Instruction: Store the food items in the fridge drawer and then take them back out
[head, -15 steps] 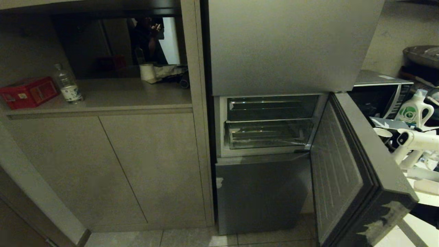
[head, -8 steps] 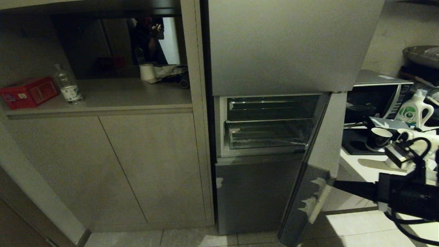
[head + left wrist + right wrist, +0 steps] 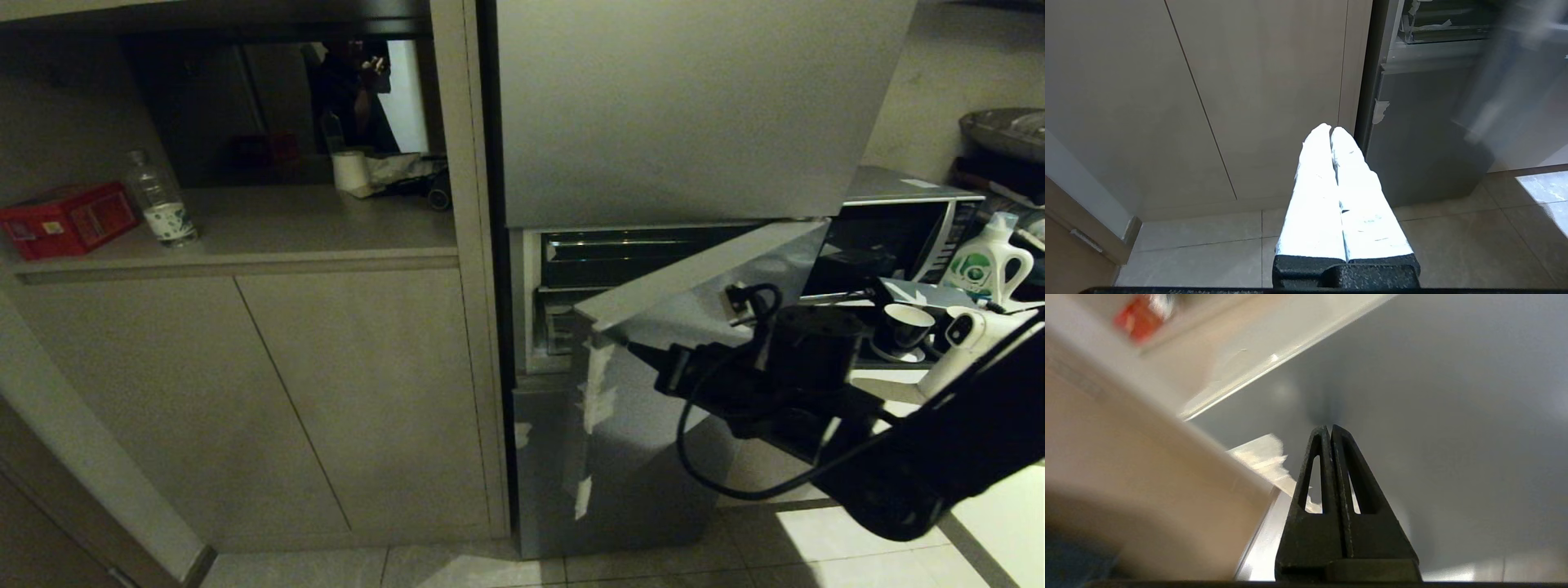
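The grey fridge's middle door [image 3: 629, 425] stands half swung across its compartment. Behind it only a sliver of the clear fridge drawer [image 3: 555, 327] shows, under a shallower clear tray [image 3: 620, 249]. No food items are in view. My right gripper [image 3: 633, 347] is shut, its tip against the door's grey outer face [image 3: 1433, 396]; in the right wrist view the shut right gripper [image 3: 1327, 426] meets that face. My left gripper [image 3: 1331, 130] is shut and holds nothing; it hangs low over the floor tiles before the beige cabinet [image 3: 1257, 90], outside the head view.
A red box [image 3: 69, 216] and a water bottle [image 3: 161, 200] stand on the counter at the left. To the right of the fridge are a microwave [image 3: 906, 224], a detergent bottle [image 3: 984, 261] and a cup [image 3: 906, 327]. A person [image 3: 359, 90] shows as a reflection in the dark glass behind the counter.
The middle door has swung from wide open to about half shut. My right arm has come in from the right, with its shut gripper against the door's outer face.
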